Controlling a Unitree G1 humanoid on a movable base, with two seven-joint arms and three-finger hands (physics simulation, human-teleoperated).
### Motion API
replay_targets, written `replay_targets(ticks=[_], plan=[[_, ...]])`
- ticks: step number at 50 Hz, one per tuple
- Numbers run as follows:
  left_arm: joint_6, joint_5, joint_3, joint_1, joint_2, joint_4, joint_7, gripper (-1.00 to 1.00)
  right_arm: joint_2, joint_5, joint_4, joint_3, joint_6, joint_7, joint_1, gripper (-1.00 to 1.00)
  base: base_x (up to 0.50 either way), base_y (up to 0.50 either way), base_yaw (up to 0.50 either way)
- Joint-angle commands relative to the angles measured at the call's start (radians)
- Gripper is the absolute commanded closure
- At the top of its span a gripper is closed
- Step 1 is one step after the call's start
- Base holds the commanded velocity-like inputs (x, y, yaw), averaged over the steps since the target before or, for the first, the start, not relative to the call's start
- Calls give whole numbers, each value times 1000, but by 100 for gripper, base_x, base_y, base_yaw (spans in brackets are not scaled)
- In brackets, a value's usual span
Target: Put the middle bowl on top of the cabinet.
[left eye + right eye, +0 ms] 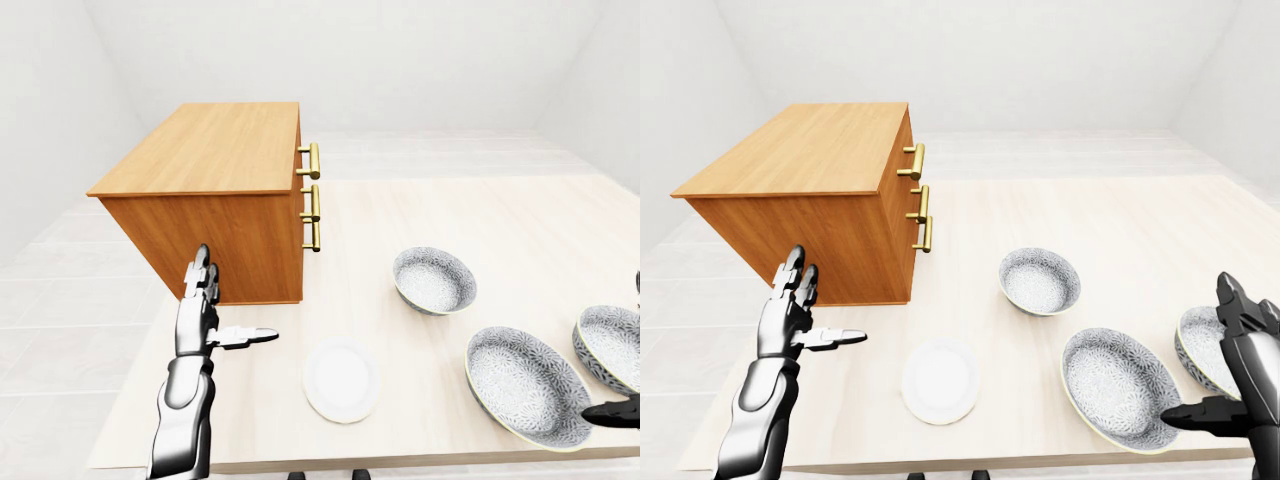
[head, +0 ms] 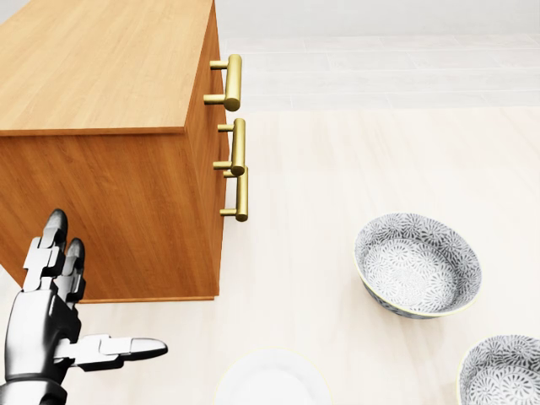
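Three patterned grey bowls sit on the table at the right of the eye views. The middle bowl (image 1: 1120,388), the widest, lies between a smaller bowl (image 1: 1040,281) up and to its left and another bowl (image 1: 1202,350) near the right edge. The wooden cabinet (image 1: 215,150) stands on the table's left part, its flat top bare. My right hand (image 1: 1212,362) hovers open just right of the middle bowl, thumb by its rim, holding nothing. My left hand (image 1: 232,306) is raised open beside the cabinet's near side wall, empty.
A small white plate (image 1: 341,381) lies on the light table (image 1: 500,220) between my left hand and the bowls. Brass drawer handles (image 1: 313,190) stick out of the cabinet's right face. The table's near edge runs along the bottom of the eye views.
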State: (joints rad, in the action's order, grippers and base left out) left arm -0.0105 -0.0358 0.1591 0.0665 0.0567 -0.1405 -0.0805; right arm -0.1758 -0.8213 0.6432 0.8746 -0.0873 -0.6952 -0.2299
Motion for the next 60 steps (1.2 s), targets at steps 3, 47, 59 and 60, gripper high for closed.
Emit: replay_targets(ticks=[3, 47, 59, 60], plan=[[-6, 15, -8, 16, -11, -24, 2, -100, -84, -149, -65, 41, 0, -3, 55, -100, 0, 0, 0], [10, 8, 9, 38, -18, -72, -10, -100, -146, -384, -225, 53, 0, 125, 45, -100, 0, 0, 0], [-1, 6, 11, 40, -18, -61, -10, -100, -148, -411, -309, 36, 0, 188, 47, -100, 0, 0, 0], [-4, 7, 10, 41, -18, -59, -10, -100, -150, -411, -316, 33, 0, 196, 48, -100, 0, 0, 0]])
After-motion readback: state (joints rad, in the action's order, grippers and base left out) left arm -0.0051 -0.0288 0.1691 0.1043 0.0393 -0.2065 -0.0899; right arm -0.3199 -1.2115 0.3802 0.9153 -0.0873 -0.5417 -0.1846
